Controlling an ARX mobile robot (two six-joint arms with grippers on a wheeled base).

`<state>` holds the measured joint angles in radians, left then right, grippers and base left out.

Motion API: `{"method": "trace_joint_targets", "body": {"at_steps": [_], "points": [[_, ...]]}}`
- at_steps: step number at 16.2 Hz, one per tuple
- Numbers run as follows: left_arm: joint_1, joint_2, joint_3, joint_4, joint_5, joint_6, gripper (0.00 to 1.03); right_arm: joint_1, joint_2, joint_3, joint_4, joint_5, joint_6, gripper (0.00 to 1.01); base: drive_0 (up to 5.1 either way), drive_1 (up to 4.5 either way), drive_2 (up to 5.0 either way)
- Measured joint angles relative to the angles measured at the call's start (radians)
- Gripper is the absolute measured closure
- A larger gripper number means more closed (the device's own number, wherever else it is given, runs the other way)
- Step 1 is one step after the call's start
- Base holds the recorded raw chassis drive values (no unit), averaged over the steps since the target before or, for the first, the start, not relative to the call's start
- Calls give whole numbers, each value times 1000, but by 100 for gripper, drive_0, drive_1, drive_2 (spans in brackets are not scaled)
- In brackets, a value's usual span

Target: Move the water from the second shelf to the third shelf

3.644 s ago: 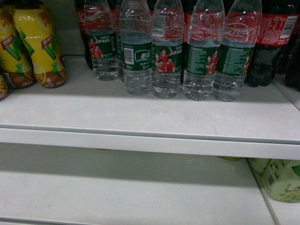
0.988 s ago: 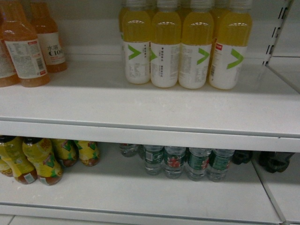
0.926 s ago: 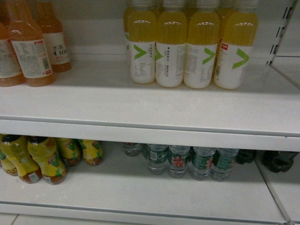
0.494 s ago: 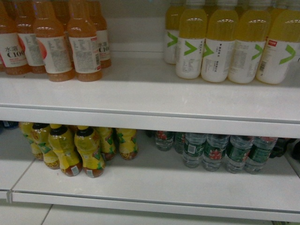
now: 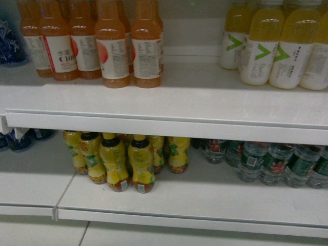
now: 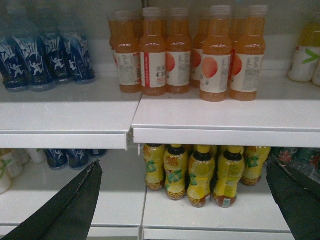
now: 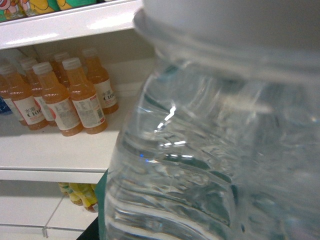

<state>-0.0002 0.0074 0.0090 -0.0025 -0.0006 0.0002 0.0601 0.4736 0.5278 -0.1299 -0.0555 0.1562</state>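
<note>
A clear ribbed water bottle (image 7: 200,150) fills the right wrist view at very close range, its pale cap at the top and a strip of green label at the lower left. It hangs in front of the shelves, apart from them. My right gripper is shut on it, with the fingers hidden behind the bottle. More green-labelled water bottles (image 5: 266,163) stand in a row on the lower shelf (image 5: 205,197) at the right. My left gripper (image 6: 183,165) is open wide, holds nothing, and faces yellow tea bottles (image 6: 200,172). Neither gripper shows in the head view.
Orange drink bottles (image 5: 128,46) and yellow-and-white bottles (image 5: 266,48) stand on the upper shelf (image 5: 169,102). Yellow tea bottles (image 5: 120,161) crowd the lower shelf at the left. Blue bottles (image 6: 45,55) fill the neighbouring bay. A shelf joint (image 6: 132,135) splits the two bays.
The head view rose from the close row of water bottles, then swung left. The water bottles and yellow-white bottles slid to the right edge, and orange bottles came in.
</note>
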Motion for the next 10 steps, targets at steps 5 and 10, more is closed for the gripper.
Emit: {"method": "trace_joint_targets", "body": {"at_steps": [5,10], "points": [[0,0,0,-1,0,0,5,0,-2,0,-2,-1,0,58,-497,248,248],[0,0,0,0,0,0,5,0,-3,0,-6,0,0,58,-504,241,241]]}}
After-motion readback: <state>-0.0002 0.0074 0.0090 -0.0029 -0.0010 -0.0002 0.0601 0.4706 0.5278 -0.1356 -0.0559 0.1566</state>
